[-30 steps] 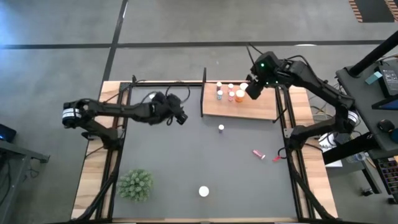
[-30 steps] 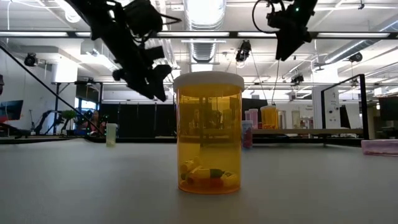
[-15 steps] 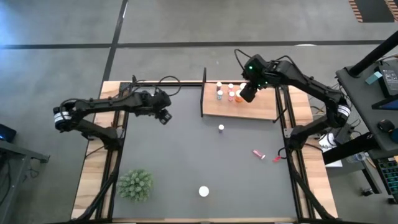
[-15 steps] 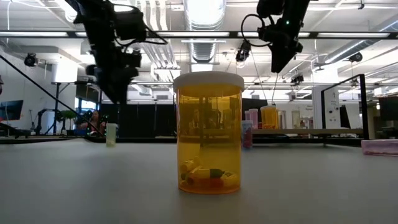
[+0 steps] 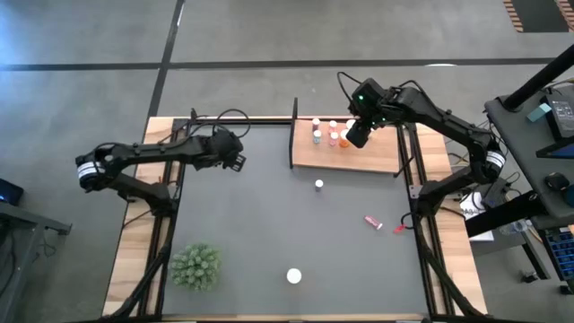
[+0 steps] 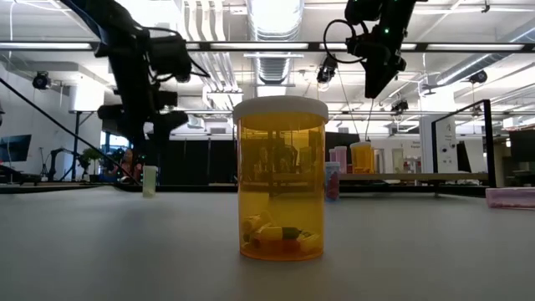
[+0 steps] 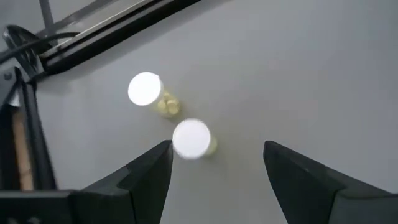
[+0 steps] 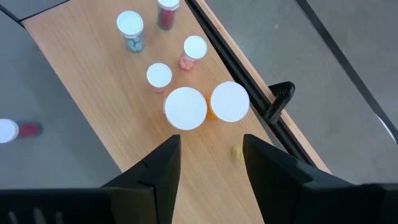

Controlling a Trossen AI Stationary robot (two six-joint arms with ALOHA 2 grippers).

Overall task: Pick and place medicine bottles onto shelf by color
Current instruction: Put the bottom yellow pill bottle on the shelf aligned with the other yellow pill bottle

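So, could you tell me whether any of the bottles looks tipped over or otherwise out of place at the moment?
Yes: one pink-red bottle lies on its side on the dark mat, near its right edge, while the other bottles seen from above stand upright. A small yellowish speck also sits on the shelf beside the two orange bottles; what it is cannot be told.

Big open workshop around me. The floor [image 5: 269, 36] is grey concrete with dark seam lines crossing it. My table has a dark grey mat [image 5: 296, 224] with light wood strips [image 5: 134, 260] down both sides and black rails. A spiky green plant [image 5: 195, 266] sits on one corner of the mat. Off to my right there's a dark desk [image 5: 538, 126] with some gear on it. Overhead, silver ducts [image 6: 276, 67], pipes and bright strip lights [image 6: 272, 12]. More benches and black frames stand at the back.
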